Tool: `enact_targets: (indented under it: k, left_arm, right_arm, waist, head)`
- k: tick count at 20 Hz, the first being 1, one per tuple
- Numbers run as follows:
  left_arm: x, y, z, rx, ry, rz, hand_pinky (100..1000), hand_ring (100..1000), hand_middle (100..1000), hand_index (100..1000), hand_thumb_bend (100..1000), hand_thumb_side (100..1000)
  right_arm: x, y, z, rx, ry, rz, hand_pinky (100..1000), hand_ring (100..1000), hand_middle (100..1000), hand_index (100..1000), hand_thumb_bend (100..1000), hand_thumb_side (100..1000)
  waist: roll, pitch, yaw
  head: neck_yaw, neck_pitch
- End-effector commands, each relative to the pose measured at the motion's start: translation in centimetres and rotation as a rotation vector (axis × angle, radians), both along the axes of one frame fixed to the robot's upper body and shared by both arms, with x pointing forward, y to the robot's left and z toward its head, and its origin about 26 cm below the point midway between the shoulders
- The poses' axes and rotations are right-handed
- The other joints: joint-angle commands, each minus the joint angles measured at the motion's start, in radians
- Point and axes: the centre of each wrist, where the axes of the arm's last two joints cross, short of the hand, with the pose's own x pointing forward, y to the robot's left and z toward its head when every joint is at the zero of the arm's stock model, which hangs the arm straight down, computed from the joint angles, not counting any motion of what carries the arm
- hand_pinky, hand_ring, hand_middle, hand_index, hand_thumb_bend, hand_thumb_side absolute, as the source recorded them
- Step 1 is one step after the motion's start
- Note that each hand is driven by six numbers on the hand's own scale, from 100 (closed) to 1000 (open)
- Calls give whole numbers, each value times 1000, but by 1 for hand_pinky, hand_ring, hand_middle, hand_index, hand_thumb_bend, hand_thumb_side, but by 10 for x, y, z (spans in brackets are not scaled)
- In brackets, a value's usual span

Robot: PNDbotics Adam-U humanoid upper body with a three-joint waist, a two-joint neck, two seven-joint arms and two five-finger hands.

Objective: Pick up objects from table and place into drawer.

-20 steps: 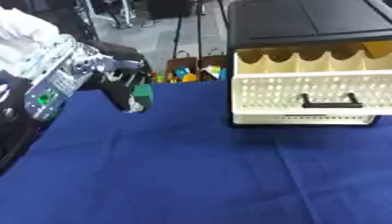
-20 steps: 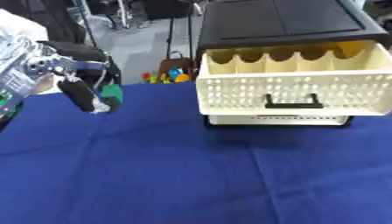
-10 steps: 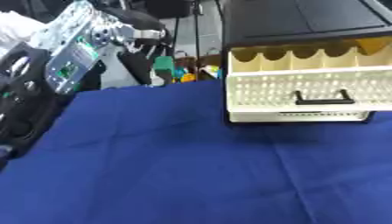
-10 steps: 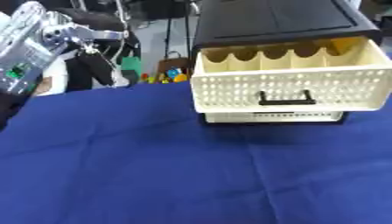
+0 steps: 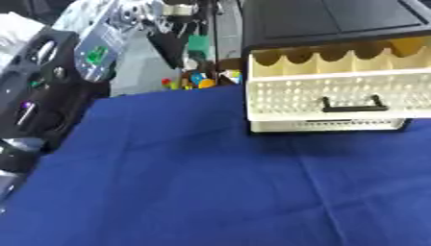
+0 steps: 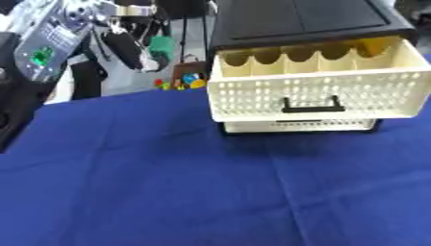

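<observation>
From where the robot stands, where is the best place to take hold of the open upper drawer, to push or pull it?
Probably the black handle centred on the cream drawer front. It is a horizontal bar standing off the perforated front, so fingers could hook it from the front.

The left robot hand (image 6: 134,41), black and silver, is lifted high at the upper left. Its fingers curl round a small green block (image 6: 161,48).

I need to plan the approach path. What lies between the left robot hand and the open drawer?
Nothing on the table: the left robot hand, holding a green object, is raised left of the open drawer; only background clutter shows between them, clearest in the right eye view.
</observation>
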Motion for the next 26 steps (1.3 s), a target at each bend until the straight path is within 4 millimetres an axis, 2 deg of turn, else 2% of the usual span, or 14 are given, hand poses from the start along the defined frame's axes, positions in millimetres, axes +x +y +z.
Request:
enact_targets:
  k: [1, 10, 21, 24, 26]
  left_arm:
    - [0, 2, 16, -46, -77, 12, 226, 325, 382, 521, 100, 258]
    - [7, -8, 17, -92, -125, -28, 212, 318, 374, 513, 100, 253]
    - [7, -21, 18, -105, -113, -72, 209, 316, 371, 509, 100, 257]
    - [6, -22, 18, -107, -109, -81, 207, 315, 370, 508, 100, 258]
    - [5, -22, 19, -115, -109, -87, 205, 313, 369, 508, 100, 259]
  right_arm:
    - [-3, 3, 9, -8, -40, 27, 340, 481, 446, 728, 141, 737]
    - [-2, 7, 9, -2, -39, 39, 339, 479, 443, 728, 142, 739]
    - [-1, 8, 8, 6, -36, 45, 339, 478, 443, 728, 141, 738]
    - [-1, 9, 8, 10, -35, 46, 340, 479, 444, 728, 141, 738]
    - [-1, 9, 8, 12, -35, 48, 340, 479, 444, 728, 142, 739]
  waist:
    - [-9, -11, -4]
    - [-2, -7, -16]
    - [1, -12, -22]
    - [0, -14, -22]
    - [-1, -15, -21]
  head:
    - [7, 2]
    - [9, -3]
    - [12, -3]
    - [9, -20]
    - [4, -53]
